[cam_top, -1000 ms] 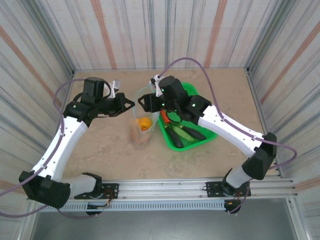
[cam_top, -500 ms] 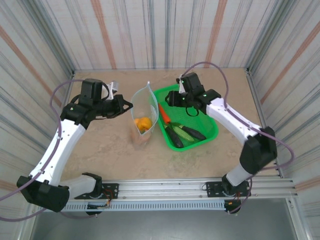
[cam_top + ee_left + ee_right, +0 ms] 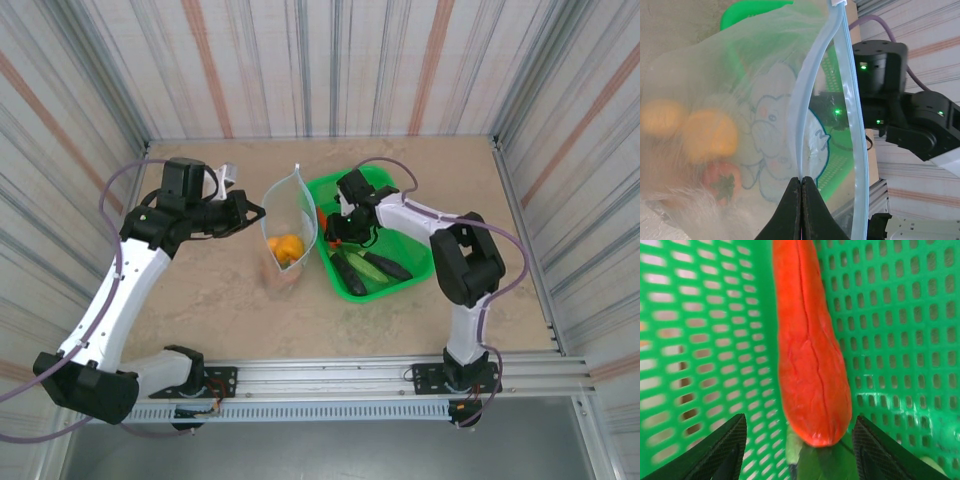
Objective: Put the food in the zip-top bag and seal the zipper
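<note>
Carrot (image 3: 810, 360) lies under the right gripper (image 3: 799, 440), fingers wide; left gripper (image 3: 801, 182) pinches zipper (image 3: 852, 125).

A beige, marbled tabletop (image 3: 200, 290) sits boxed in on three sides by walls (image 3: 300, 60) striped lengthwise in grey, white and rust. An aluminium rail (image 3: 330, 375) runs along the near edge; the light is even and soft

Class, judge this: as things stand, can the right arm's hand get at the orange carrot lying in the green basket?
Probably yes. The right hand is open, with a finger on each side of the carrot, which lies uncovered in the green basket.
</note>
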Controlling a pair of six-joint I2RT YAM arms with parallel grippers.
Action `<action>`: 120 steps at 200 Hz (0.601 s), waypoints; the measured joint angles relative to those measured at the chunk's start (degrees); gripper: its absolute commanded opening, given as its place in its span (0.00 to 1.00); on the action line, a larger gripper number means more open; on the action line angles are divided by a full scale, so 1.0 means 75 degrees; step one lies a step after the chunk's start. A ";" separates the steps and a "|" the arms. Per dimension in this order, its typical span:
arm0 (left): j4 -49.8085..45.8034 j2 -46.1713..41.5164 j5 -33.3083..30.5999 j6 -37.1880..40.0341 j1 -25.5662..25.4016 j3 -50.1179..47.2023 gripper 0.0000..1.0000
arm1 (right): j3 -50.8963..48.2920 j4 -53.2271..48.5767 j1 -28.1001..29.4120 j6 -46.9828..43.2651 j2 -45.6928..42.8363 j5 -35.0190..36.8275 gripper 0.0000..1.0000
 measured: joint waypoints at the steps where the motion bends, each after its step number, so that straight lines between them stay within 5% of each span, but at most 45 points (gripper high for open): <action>1: 0.0000 0.0000 0.0000 0.0000 0.0000 0.0000 0.00 | 0.0017 -0.0012 0.0006 -0.0006 0.0026 0.0012 0.58; 47: -0.0009 0.0000 0.0055 0.0006 0.0000 0.0000 0.00 | 0.0580 -0.0364 0.0181 -0.0373 0.0790 0.0822 0.53; 120: -0.0038 0.0003 0.0079 0.0096 0.0000 0.0000 0.00 | 0.0449 -0.0178 0.0055 -0.0542 0.0466 0.0935 0.36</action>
